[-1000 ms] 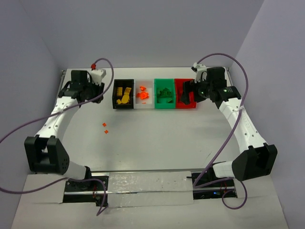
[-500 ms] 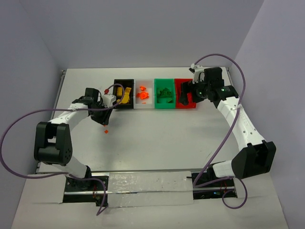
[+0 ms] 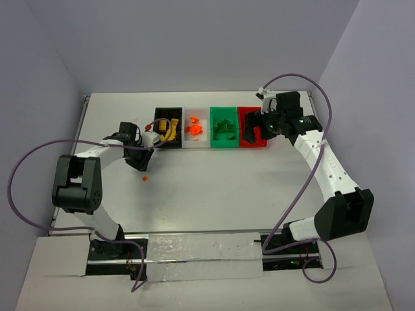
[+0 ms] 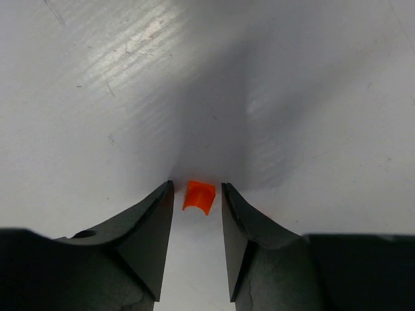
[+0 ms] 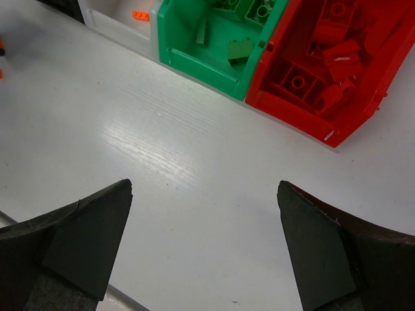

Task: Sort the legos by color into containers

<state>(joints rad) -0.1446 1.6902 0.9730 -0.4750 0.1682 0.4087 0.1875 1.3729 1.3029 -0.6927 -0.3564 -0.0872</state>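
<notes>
A: Where is the orange lego (image 4: 199, 196) found?
B: Lower centre of the left wrist view, on the bench (image 4: 292, 97), bracketed by the left end effector (image 4: 198, 193), not yet clenched. It should be centred, then squeezed gently.

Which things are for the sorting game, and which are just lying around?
For the job: orange lego inside the left pincer, second orange lego, black bin, white bin, green bin, red bin.
Just lying about: purple cables, shiny strip.
</notes>
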